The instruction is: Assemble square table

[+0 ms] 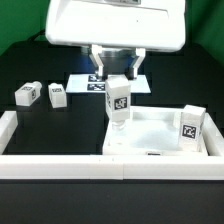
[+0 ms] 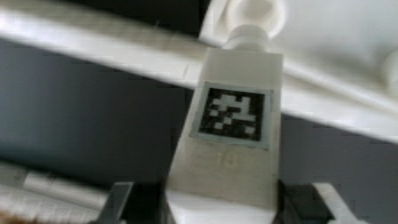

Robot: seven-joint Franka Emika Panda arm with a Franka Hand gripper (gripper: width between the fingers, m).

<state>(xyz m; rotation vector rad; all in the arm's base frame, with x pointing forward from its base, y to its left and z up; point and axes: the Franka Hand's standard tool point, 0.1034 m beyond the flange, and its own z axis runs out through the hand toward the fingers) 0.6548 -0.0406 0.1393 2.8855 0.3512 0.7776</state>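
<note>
Hand (image 1: 119,80) clamped on upright tagged leg (image 1: 119,103), lower end at tabletop (image 1: 152,128) corner.

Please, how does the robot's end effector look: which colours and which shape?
The end effector has a broad white boxy body with rounded edges. From it come two slim light-coloured fingers. No cables or markings show on it.

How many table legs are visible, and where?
4. Exterior view's left: the outer leg, the inner leg, lying. Middle: the third leg, upright in the gripper at the table top's corner. Exterior view's right: the fourth leg, standing on it.
</note>
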